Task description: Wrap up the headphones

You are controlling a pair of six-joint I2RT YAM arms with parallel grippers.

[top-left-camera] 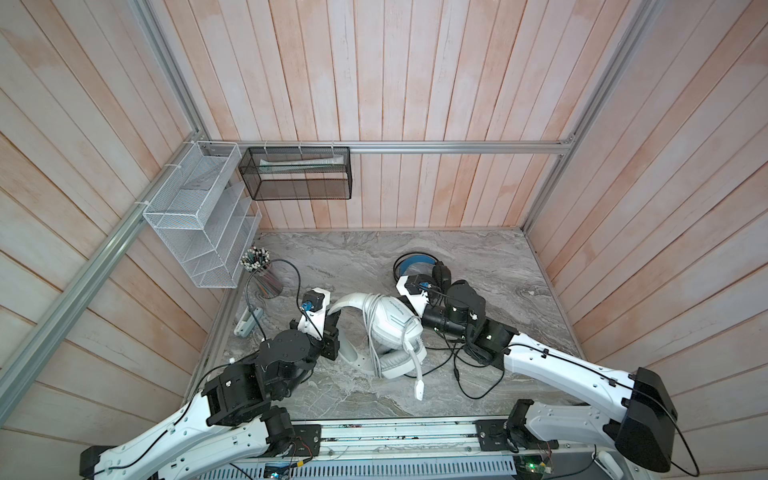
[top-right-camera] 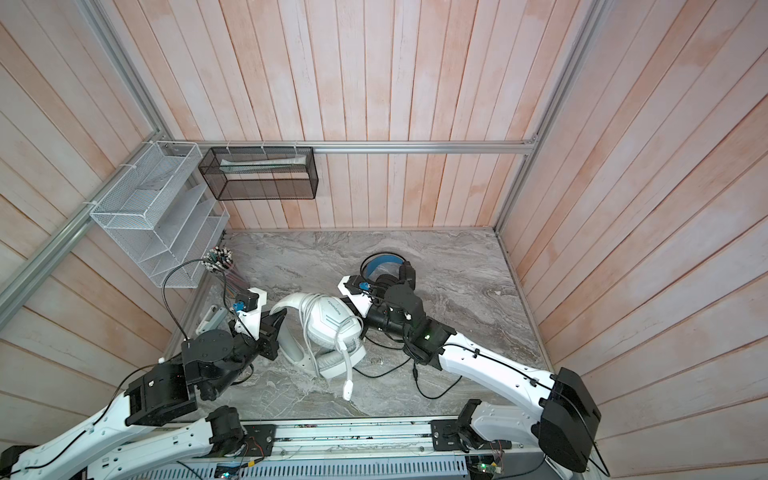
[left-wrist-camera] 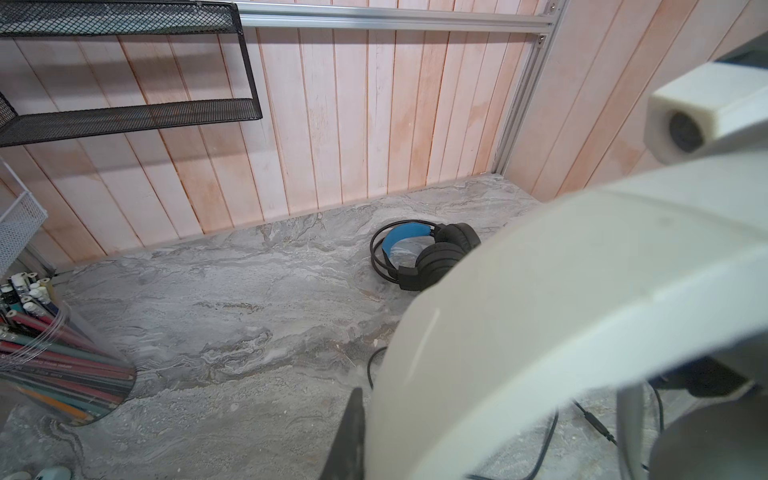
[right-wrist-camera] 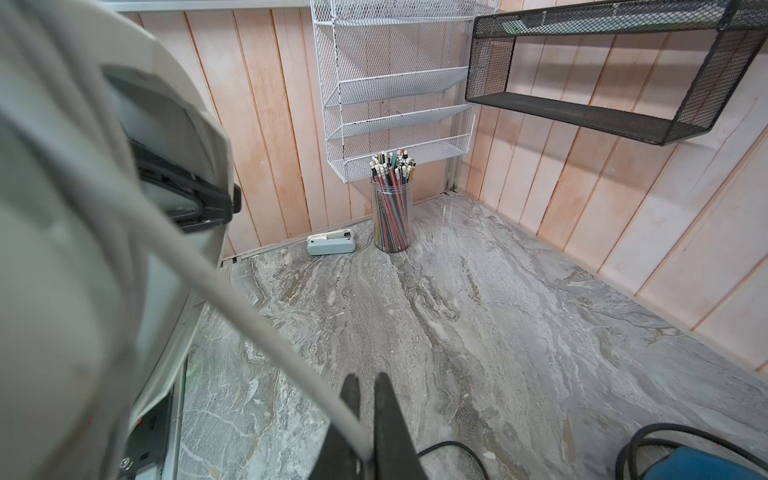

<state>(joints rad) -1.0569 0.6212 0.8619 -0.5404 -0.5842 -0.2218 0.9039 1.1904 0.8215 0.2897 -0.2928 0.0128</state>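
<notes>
The right fingers (right-wrist-camera: 380, 403) pinch the grey-white cable (right-wrist-camera: 249, 307); the left fingers (left-wrist-camera: 353, 432) clamp the headband (left-wrist-camera: 561, 291) of the white headset (top-left-camera: 395, 328), mid-table (top-left-camera: 332, 257). Its wound loops look loose: a hard tug may slip them off, or snag the black cable (left-wrist-camera: 368, 368) nearby.

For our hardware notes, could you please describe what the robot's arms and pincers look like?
Both the left arm and right arm have white shells, black joints and thin black cables. Each wrist carries a white camera mount with a blue connector. The left pincer and right pincer have slim black fingers.
</notes>
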